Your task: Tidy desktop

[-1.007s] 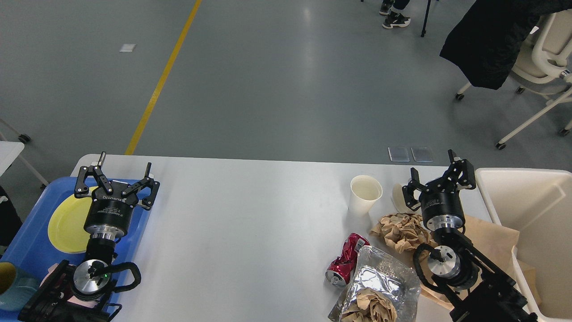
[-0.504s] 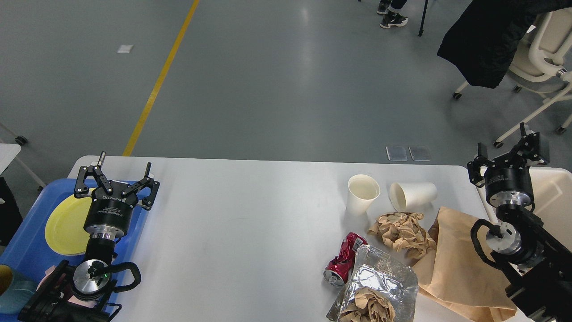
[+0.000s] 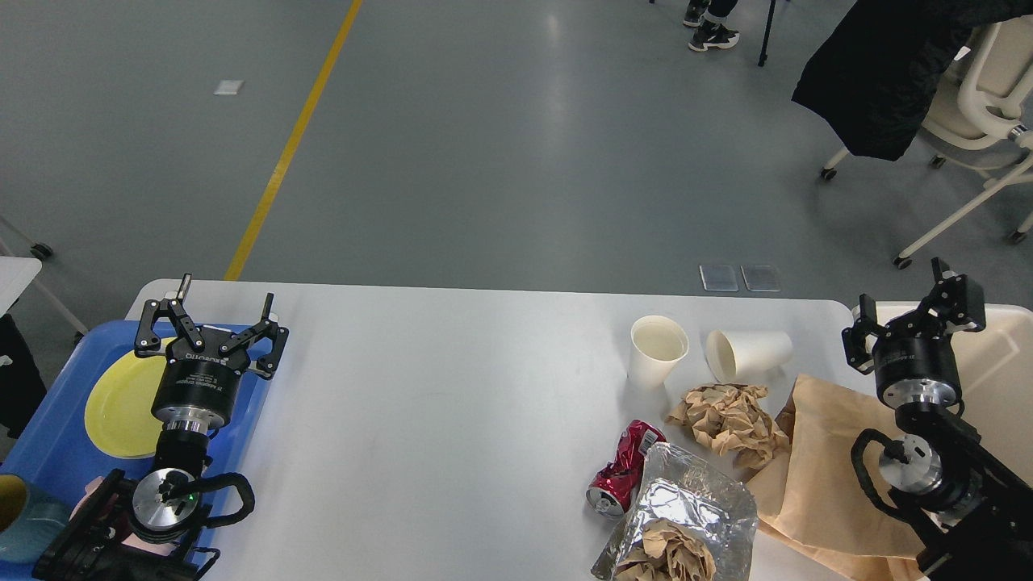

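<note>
The large white rectangular table [image 3: 452, 420] with rounded corners fills the lower part of the head view, standing on a grey floor.

Left side: the left gripper [image 3: 209, 323] hangs above the left side of the table, over the right edge of a blue plastic tray [image 3: 56, 440]. Its two black fingers are spread wide and hold nothing. A round yellow plate [image 3: 121, 407] lies in the tray. A teal mug with a yellow inside [image 3: 20, 516] sits at the tray's near end, partly cut off by the frame edge.

Right side: the right gripper [image 3: 913, 315] is raised at the table's far right edge, over the rim of a cream-coloured rectangular bin [image 3: 1005, 379]. Its fingers stand apart and are empty.

Litter on the right half of the table:
- An upright white paper cup [image 3: 655, 351].
- A second white paper cup on its side [image 3: 749, 353], just beside the first, its mouth facing the upright one.
- A crumpled ball of brown paper [image 3: 726, 413], in front of the cups.
- A flat brown paper bag [image 3: 823, 476], reaching toward the bin, its left edge touching the crumpled ball.
- A crushed red drinks can [image 3: 620, 478], lying on its side.
- A silver foil bag [image 3: 686, 520] with crumpled brown paper in its mouth, overlapping the can's right side.

The middle of the table is bare.
</note>
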Controlling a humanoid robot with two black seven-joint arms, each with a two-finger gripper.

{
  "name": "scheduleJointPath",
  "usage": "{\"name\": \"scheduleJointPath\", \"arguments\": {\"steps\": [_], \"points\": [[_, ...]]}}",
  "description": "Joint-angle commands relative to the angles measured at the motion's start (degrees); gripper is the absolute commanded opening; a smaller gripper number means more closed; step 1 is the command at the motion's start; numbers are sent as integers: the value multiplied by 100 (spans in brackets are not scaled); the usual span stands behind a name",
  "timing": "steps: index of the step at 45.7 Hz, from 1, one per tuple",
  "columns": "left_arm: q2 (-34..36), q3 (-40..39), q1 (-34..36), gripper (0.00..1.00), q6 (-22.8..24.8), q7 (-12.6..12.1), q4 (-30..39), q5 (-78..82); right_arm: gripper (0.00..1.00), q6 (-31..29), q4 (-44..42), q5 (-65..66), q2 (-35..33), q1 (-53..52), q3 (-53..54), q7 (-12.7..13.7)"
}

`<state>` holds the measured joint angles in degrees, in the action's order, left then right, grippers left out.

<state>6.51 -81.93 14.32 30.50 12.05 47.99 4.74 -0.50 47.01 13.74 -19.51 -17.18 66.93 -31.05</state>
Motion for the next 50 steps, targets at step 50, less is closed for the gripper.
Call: {"name": "scheduleJointPath", "arguments": {"steps": [50], "points": [[0, 1, 0, 96, 0, 8, 0, 0, 100, 437, 1293, -205, 369, -681, -198, 1910]]}}
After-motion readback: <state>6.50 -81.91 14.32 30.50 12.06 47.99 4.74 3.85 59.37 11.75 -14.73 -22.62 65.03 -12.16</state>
